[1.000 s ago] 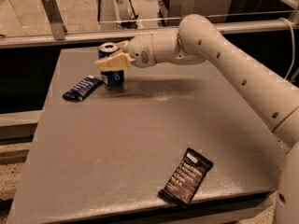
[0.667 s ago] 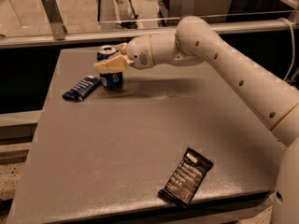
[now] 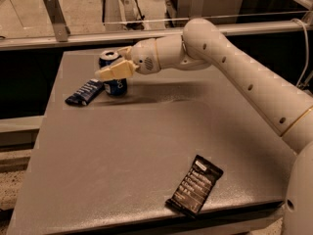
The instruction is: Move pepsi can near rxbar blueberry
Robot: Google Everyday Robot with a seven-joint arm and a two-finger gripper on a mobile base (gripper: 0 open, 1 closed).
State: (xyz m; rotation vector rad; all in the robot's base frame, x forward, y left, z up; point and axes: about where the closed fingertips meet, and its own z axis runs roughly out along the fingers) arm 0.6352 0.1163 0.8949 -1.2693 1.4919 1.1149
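Observation:
The pepsi can (image 3: pixel 116 86), blue with a silver top, stands upright at the far left of the grey table (image 3: pixel 122 151). My gripper (image 3: pixel 109 63) reaches in from the right and is opening around the can, one finger across its front and the other behind its top. The rxbar blueberry (image 3: pixel 85 92), a flat dark navy wrapper with white lettering, lies just left of the can, almost touching its base. The fingers hide the can's upper side.
A larger black bar wrapper (image 3: pixel 194 191) with white text lines lies near the table's front right edge. My white arm (image 3: pixel 244 77) spans the table's right half. A rail (image 3: pixel 146 33) with metal brackets runs behind the table.
The gripper and the can have shifted slightly left, closer to the navy wrapper. The two wrappers have not moved.

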